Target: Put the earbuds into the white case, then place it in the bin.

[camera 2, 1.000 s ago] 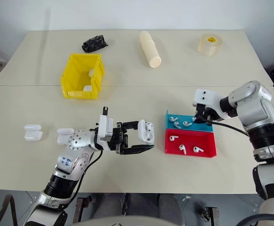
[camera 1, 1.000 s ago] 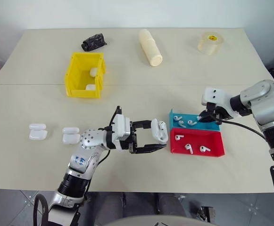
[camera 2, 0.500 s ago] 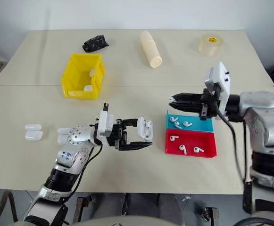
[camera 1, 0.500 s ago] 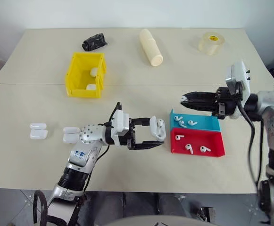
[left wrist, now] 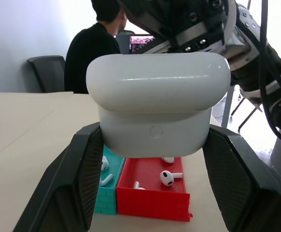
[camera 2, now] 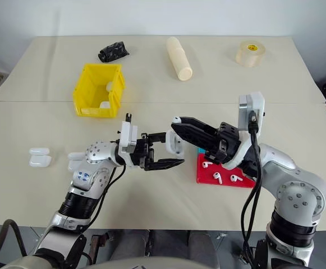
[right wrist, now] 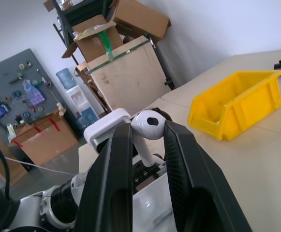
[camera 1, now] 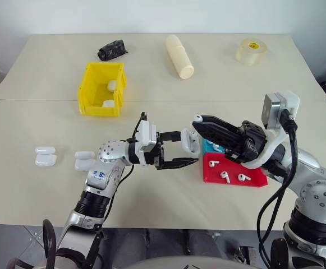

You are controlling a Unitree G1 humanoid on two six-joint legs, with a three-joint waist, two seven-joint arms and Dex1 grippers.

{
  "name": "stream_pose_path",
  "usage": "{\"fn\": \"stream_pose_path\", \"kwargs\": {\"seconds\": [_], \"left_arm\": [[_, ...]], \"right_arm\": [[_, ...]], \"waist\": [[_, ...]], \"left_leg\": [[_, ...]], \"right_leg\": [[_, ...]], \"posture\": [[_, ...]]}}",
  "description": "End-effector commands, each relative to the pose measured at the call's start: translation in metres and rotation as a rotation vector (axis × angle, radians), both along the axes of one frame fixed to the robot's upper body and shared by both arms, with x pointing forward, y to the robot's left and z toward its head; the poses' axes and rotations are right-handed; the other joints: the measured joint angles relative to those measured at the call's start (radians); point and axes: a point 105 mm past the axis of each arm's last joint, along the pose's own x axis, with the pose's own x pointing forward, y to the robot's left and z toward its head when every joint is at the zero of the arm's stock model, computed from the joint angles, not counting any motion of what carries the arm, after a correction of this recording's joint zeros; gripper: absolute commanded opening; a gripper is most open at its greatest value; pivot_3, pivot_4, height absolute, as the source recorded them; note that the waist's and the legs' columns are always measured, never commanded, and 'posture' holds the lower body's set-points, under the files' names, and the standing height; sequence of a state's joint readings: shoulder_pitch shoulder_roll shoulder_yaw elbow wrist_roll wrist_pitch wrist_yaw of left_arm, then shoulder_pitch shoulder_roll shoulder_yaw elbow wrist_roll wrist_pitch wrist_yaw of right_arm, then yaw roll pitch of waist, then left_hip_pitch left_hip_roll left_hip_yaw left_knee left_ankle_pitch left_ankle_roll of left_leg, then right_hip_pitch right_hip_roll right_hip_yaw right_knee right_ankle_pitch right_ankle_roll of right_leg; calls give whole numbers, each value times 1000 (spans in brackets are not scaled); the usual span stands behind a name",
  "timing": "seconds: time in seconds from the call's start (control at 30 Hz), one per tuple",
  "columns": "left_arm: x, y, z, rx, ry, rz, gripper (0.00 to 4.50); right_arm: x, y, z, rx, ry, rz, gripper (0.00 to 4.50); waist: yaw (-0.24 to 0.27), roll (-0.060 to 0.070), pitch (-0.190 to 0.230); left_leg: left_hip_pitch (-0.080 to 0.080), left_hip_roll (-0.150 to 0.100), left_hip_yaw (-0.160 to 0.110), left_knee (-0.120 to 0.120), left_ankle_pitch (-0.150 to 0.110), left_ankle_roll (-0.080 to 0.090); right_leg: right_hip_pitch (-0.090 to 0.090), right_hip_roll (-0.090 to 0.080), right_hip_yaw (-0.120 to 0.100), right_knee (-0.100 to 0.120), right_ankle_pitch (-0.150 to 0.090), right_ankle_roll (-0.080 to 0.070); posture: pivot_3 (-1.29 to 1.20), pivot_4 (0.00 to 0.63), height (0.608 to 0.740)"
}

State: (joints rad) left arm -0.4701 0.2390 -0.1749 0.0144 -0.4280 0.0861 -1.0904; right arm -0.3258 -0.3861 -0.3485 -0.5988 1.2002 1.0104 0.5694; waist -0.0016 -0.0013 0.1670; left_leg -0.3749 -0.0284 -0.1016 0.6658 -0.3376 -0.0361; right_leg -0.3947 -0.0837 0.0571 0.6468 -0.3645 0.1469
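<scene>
The left gripper (camera 1: 184,149) is clamped on the white case (left wrist: 157,104), one black finger against each side; in the left wrist view the case hides the fingertips and its lower edge covers part of the trays behind it. The right gripper (right wrist: 147,126) pinches one of the earbuds (right wrist: 147,124) between its fingertips, the bud's head showing at the tips and its stem running down between the fingers (right wrist: 115,169); in the right eye view that bud is only a small white dot at the tip (camera 2: 176,120), just above the held case. The case lid is open.

The right arm crosses over the blue tray (camera 1: 208,147) and hides most of it; the red tray (camera 1: 234,171), touching the blue one on its near side, shows three earbuds in the head views, and its far edge is covered by the arm. The left wrist view shows a seated person (left wrist: 93,48) in dark clothes beyond the table.

Well apart from the held case, farther back and to the robot's left, stands the bin (camera 1: 101,88), with white cases inside; bare table lies between bin and case. Spare cases (camera 1: 45,157) lie to the case's left beyond the left arm, some partly hidden by it. Beyond the bin, near the table's far edge, sit a black crumpled object (camera 1: 111,50), a cream cylinder (camera 1: 179,56) and a tape roll (camera 1: 250,50).
</scene>
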Motion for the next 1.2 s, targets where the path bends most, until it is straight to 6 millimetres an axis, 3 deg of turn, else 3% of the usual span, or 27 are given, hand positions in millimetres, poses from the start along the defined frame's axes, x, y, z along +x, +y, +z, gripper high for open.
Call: {"fn": "stream_pose_path", "kwargs": {"seconds": [0.03,0.73,0.9,1.13,1.2], "left_arm": [[0,0,14,-42,-29,-4,2780],[0,0,22,-61,-22,0,2780],[-2,0,22,-54,-18,-13,2780],[4,6,19,59,-68,9,2780],[16,8,17,122,-87,85,2780]], "right_arm": [[-8,1,2,-2,-33,0,580],[-10,2,-42,-115,10,-25,580],[-9,3,-43,-117,1,-37,2194],[-2,-24,-32,-188,-58,-123,2194],[-3,-28,-28,-222,-74,-119,1795]], "waist": [[0,0,0],[1,0,0],[1,0,0],[3,-1,1],[4,-2,1]], "left_leg": [[0,0,0,0,0,0],[0,0,0,0,0,0],[0,1,0,0,0,0],[0,0,0,0,0,0],[0,0,0,0,0,0]], "right_leg": [[0,0,0,0,0,0],[0,1,0,-1,0,0],[0,1,0,-1,0,0],[1,1,0,-1,0,0],[1,1,0,-1,0,0]], "posture": [[0,150,740],[0,150,740],[0,150,740],[0,150,740],[0,150,740]]}}
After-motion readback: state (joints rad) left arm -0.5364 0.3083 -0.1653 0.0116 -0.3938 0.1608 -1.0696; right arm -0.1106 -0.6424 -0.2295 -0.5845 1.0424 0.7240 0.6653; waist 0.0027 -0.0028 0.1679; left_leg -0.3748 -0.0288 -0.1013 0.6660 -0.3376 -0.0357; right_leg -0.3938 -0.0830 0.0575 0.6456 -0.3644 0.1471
